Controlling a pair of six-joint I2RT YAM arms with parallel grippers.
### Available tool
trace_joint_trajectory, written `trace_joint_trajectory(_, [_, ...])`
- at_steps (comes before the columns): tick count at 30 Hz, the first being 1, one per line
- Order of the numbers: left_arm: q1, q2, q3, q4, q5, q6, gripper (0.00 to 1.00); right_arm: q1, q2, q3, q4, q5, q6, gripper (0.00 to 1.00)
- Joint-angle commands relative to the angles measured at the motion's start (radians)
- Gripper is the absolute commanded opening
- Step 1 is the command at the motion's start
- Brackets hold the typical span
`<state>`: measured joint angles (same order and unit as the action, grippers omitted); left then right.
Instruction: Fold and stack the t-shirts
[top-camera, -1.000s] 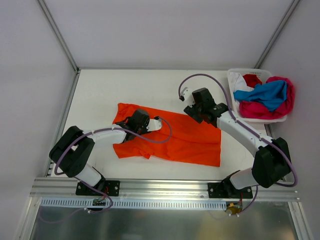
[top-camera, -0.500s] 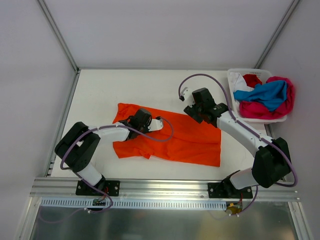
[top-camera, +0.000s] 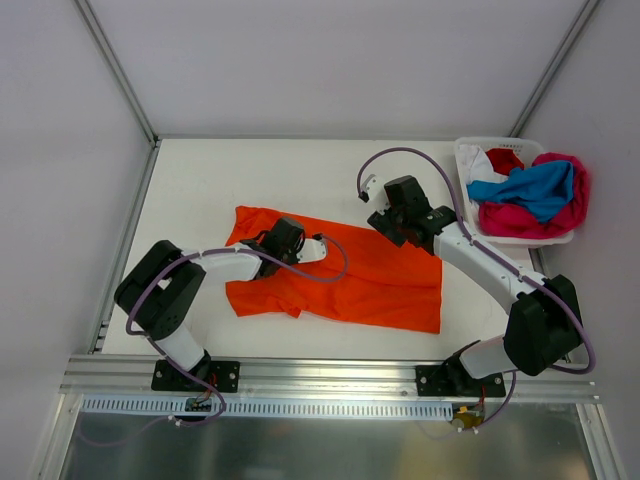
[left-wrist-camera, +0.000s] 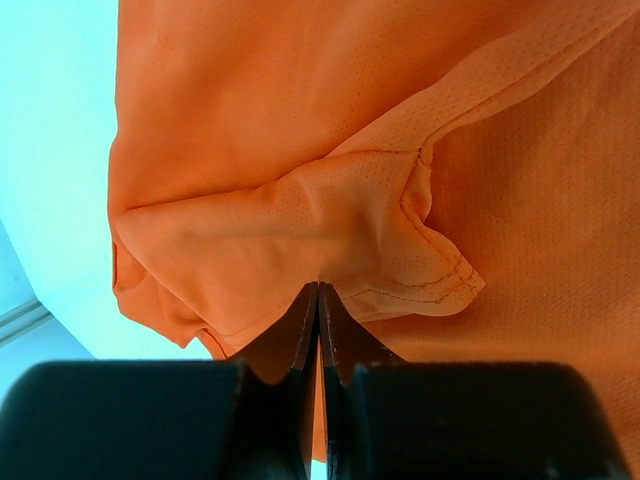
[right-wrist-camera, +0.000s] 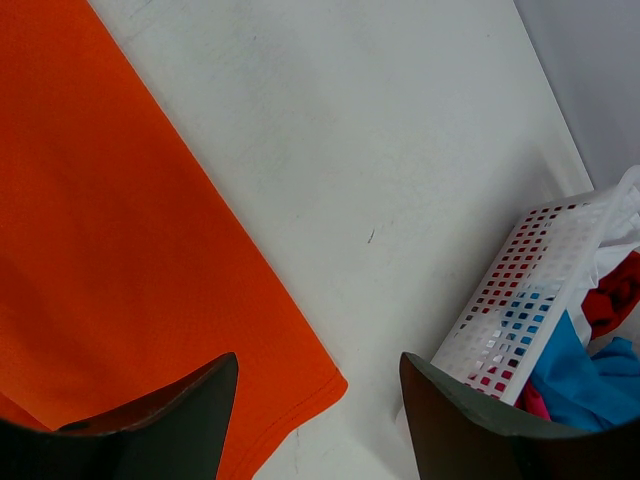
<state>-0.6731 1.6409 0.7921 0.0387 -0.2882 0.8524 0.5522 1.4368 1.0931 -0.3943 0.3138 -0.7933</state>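
Orange t-shirt (top-camera: 380, 280) lay spread on tabletop (top-camera: 250, 180), centre. Left fingers (left-wrist-camera: 296, 340) pressed together, pinching a hemmed fold of it. Right fingers (right-wrist-camera: 195, 415) spread wide over its far-right corner. Basket (top-camera: 464, 165), far right, held other t-shirts (top-camera: 535, 190).

Bare surface (top-camera: 250, 170) runs along the far side past the orange shirt (top-camera: 390, 280); basket (right-wrist-camera: 505, 300) hogs the far-right corner.

The white table (top-camera: 250, 170) carries 1 orange t-shirt (top-camera: 385, 285) spread near its middle, and 1 white basket (top-camera: 464, 172) at the far right corner.
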Motion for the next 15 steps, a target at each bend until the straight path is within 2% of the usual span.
trace_joint_trajectory(1, [0.003, -0.01, 0.018, -0.023, 0.026, -0.012, 0.0, 0.0, -0.035, -0.007, 0.011, 0.01, 0.016, 0.7])
trace_joint_trajectory(6, [0.006, -0.07, 0.025, -0.034, 0.02, -0.016, 0.01, 0.0, -0.03, -0.006, 0.012, 0.005, 0.017, 0.7])
trace_joint_trajectory(8, [0.004, -0.093, 0.039, -0.091, 0.046, -0.029, 0.16, -0.001, -0.029, -0.004, 0.011, 0.004, 0.019, 0.7])
trace_joint_trajectory(9, [0.003, -0.102, 0.045, -0.106, 0.056, -0.054, 0.36, 0.0, -0.029, -0.002, 0.011, 0.002, 0.02, 0.7])
trace_joint_trajectory(11, [0.0, -0.133, 0.056, -0.14, 0.113, -0.085, 0.57, -0.001, -0.027, -0.002, 0.011, -0.001, 0.022, 0.7])
trace_joint_trajectory(13, [-0.003, -0.168, 0.056, -0.174, 0.164, -0.119, 0.71, -0.001, -0.026, -0.004, 0.009, 0.001, 0.023, 0.7])
trace_joint_trajectory(15, [-0.005, -0.179, 0.047, -0.187, 0.219, -0.134, 0.72, -0.001, -0.019, -0.006, 0.008, 0.001, 0.023, 0.7])
